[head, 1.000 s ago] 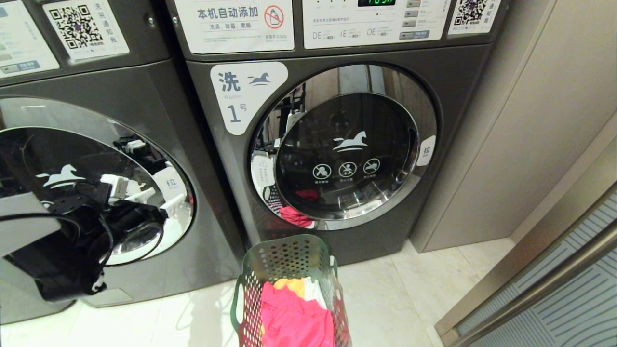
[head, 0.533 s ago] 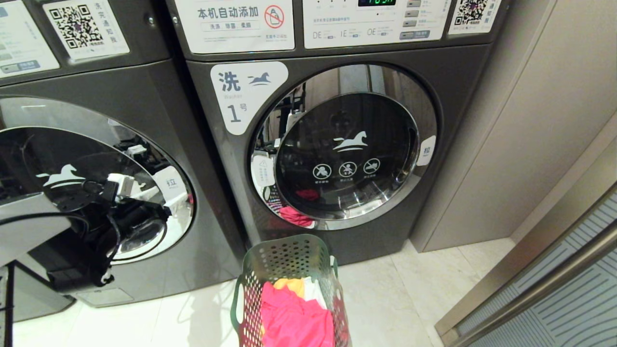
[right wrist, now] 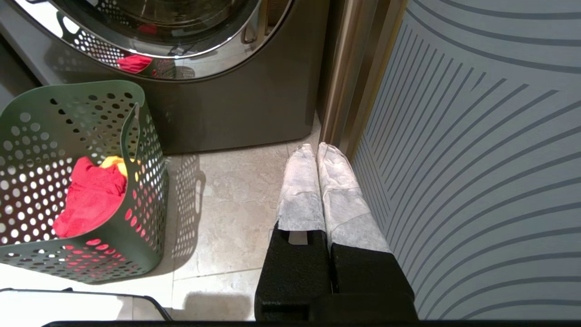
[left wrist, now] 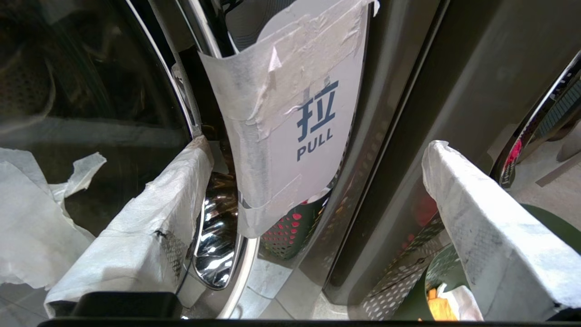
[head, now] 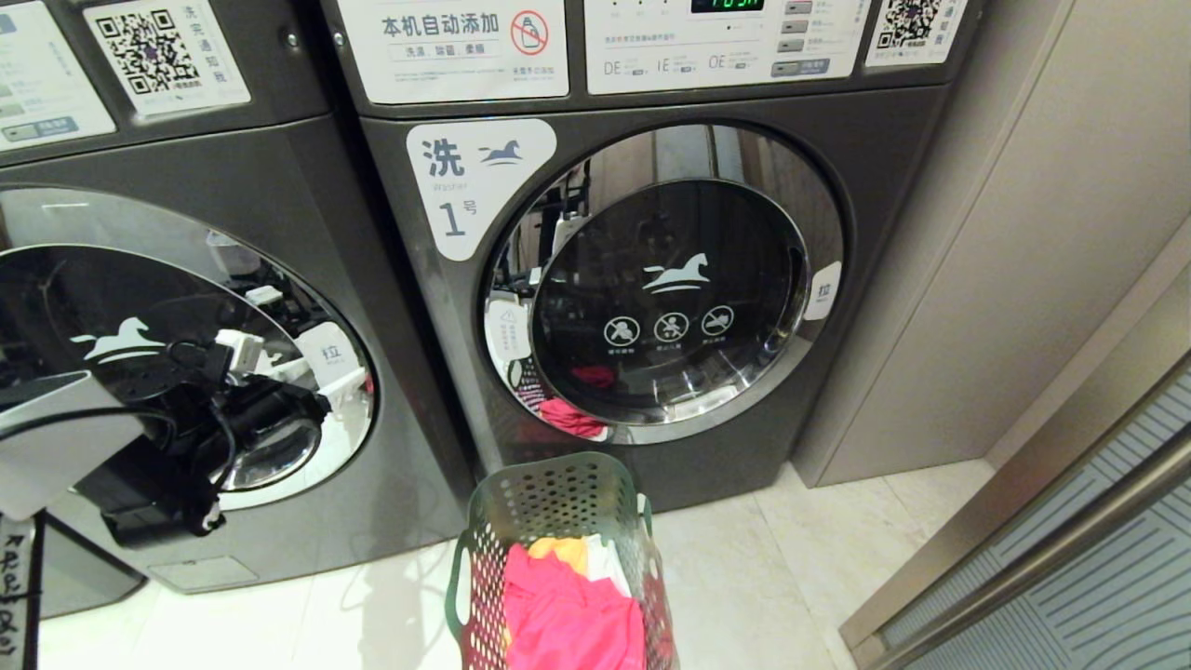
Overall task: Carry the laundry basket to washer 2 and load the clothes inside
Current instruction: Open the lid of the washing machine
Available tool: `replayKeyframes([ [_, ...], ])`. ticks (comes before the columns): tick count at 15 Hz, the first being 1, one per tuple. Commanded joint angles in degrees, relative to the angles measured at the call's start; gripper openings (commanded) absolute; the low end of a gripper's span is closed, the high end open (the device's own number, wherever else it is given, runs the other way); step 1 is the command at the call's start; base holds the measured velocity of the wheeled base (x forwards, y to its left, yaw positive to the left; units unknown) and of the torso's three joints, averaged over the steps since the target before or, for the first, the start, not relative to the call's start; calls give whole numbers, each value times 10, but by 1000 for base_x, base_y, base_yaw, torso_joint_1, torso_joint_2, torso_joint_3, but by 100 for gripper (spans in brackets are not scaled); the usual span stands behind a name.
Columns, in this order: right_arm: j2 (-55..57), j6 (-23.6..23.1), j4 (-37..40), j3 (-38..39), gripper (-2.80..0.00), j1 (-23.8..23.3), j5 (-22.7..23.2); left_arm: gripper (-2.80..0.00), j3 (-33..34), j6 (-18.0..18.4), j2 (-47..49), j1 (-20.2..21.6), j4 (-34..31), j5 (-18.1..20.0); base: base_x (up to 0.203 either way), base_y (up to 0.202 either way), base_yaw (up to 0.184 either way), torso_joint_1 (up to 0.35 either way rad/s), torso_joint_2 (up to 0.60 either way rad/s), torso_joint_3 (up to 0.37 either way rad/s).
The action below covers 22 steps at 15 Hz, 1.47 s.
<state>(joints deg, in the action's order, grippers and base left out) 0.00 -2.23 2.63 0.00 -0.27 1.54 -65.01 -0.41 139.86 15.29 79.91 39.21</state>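
While the laundry basket [head: 558,549] is stood on the pale tiled floor [head: 819,558] just before the washer labelled 1 [head: 614,279], the clothes [head: 568,605] are kept heaped inside it, pink-red uppermost, orange-yellow and white behind; the washer at the left [head: 186,326], door shut, is catalogued with no numeral in view; the left gripper [left wrist: 313,200] is held spread wide at the edge of that door, its tape-wrapped fingers [left wrist: 150,218] set either side of a taped white tab [left wrist: 295,118] reading "拉 PULL", nothing pinched; the right gripper [right wrist: 317,156] is pressed together, empty, low beside a striped panel [right wrist: 476,159] and a metal post [right wrist: 349,68]. Writing recorded: "洗" with "1号" and a horse emblem on the label [head: 475,181]; "本机自动添加" on the upper panel [head: 453,46]; QR codes [head: 149,51] above both machines; a green display [head: 726,5], digits unreadable; three prohibition icons on the glass.
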Motion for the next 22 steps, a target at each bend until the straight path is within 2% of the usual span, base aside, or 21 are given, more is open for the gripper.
replayKeyframes([
  [1,1,-1,0,4,-280,0,0,0,-18,0,12,2,5,1,0,0,0,0,0,0],
  [6,1,-1,0,4,-280,0,0,0,-52,1,38,2,1,19,0,0,0,0,0,0],
  [9,1,-1,0,4,-280,0,0,0,-74,4,49,2,0,12,0,0,0,0,0,0],
  [11,1,-1,0,4,-280,0,0,0,-74,4,48,3,3,-12,0,0,0,0,0,0],
  [15,0,-1,0,4,-280,0,0,0,-70,3,43,10,3,-12,0,0,0,0,0,0],
  [19,1,-1,0,4,-280,0,0,0,-26,2,27,16,18,-11,0,0,0,0,0,0],
  [22,1,-1,0,4,-280,0,0,0,14,2,19,15,58,-10,0,0,0,0,0,0],
])
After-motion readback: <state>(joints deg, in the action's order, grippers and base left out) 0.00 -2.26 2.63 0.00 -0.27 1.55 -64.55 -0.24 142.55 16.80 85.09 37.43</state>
